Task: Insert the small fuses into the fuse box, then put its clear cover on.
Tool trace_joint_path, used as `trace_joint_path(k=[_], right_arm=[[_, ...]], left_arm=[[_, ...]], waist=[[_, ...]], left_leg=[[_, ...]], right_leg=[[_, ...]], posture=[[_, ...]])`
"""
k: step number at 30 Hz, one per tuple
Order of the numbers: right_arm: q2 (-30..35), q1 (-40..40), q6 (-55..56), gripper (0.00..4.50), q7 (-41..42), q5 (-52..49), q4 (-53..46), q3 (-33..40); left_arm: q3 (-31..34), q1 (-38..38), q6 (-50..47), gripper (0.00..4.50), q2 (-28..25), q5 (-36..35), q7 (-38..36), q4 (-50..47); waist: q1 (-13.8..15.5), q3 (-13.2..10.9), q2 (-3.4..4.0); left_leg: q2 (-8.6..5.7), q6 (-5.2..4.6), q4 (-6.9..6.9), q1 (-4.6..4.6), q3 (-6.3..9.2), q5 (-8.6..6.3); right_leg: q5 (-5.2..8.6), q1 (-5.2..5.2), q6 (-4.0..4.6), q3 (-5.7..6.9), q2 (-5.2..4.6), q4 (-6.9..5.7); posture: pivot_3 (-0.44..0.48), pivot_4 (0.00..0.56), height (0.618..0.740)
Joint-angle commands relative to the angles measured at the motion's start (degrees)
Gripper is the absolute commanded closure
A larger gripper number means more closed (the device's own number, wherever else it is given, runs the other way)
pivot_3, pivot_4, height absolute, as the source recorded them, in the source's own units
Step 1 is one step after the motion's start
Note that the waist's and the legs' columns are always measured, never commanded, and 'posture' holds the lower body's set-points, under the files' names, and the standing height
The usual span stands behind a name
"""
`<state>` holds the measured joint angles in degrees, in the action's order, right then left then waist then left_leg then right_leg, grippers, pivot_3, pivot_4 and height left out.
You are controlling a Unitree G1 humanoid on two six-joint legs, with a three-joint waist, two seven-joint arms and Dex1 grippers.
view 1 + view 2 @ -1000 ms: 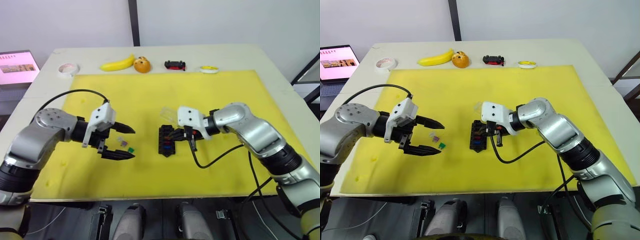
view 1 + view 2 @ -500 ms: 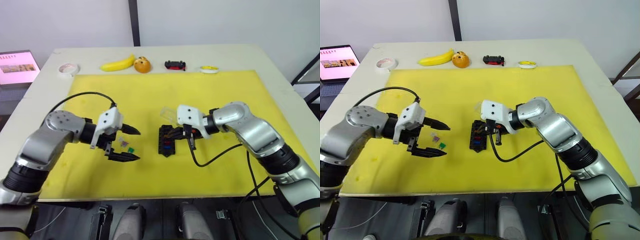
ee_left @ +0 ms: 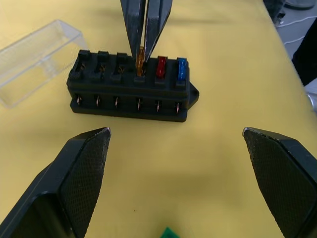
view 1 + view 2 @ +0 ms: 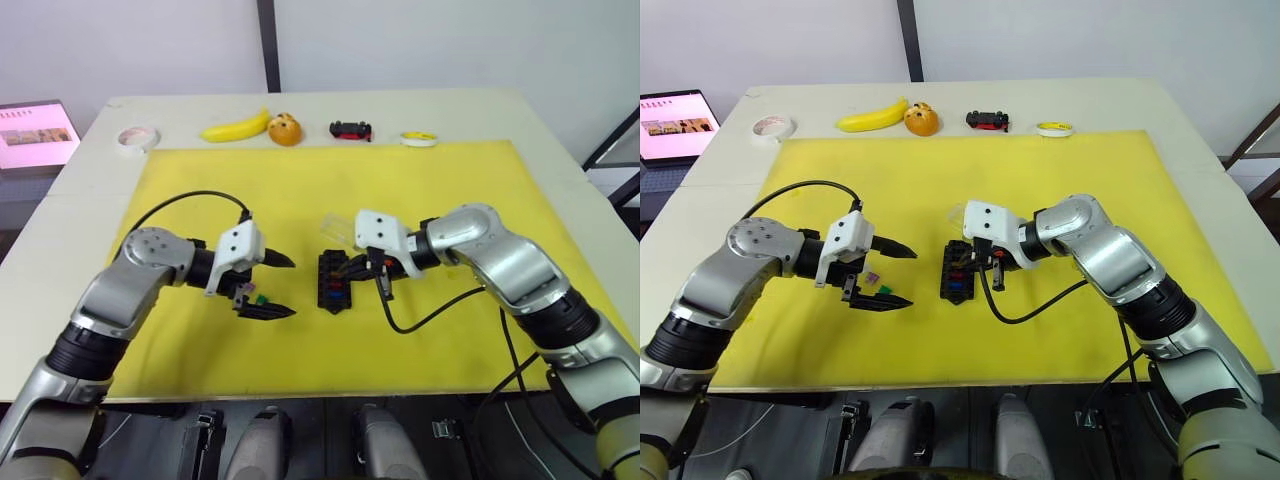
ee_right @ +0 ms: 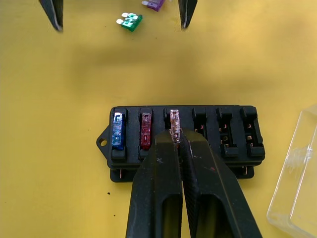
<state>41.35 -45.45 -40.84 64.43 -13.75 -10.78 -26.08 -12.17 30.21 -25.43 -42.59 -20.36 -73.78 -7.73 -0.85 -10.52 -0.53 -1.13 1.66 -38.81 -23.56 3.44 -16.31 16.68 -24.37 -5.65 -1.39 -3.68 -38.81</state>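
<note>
Left arm enters from 8 o'clock, elbow bent, forearm running toward 3 o'clock. Left gripper [image 4: 268, 286] held low, its two black fingers spread wide apart, tips pointing to 3 o'clock. Right arm enters from 4 o'clock, forearm reaching toward 9 o'clock. Right gripper [image 5: 176, 140] angled downward, fingers pressed together, pinching a tan fuse [image 5: 174, 120] at the tips

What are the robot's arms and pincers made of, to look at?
Both arms are rounded silver-grey metal shells with black joints. Each wrist carries a white block and a looping black cable. The left pincer and right pincer each have two black tapering fingers with textured inner pads.
</note>
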Motion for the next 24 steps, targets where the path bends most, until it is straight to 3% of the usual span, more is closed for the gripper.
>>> trace_joint_path(k=[1, 24], right_arm=[[-0.7, -0.5, 0.0, 4.50, -0.3, -0.1, -1.2, 2.3], [-0.7, -0.1, -2.7, 4.50, 0.4, 1.1, -2.1, 1.2]], left_arm=[[0.6, 1.0, 0.6, 0.03, 0.0, 0.2, 0.3, -1.2], [0.3, 1.2, 0.7, 0.03, 1.0, 1.0, 0.9, -1.4]], waist=[[0.0, 0.0, 0.00], [0.0, 0.0, 0.00]], left_leg=[[0.00, 0.00, 0.00, 0.00, 0.00, 0.00], [0.00, 0.00, -0.06, 0.01, 0.01, 0.00]], right_leg=[[0.00, 0.00, 0.00, 0.00, 0.00, 0.00], [0.00, 0.00, 0.00, 0.00, 0.00, -0.10]], posture=[[0.000, 0.150, 0.740], [0.000, 0.150, 0.740]])
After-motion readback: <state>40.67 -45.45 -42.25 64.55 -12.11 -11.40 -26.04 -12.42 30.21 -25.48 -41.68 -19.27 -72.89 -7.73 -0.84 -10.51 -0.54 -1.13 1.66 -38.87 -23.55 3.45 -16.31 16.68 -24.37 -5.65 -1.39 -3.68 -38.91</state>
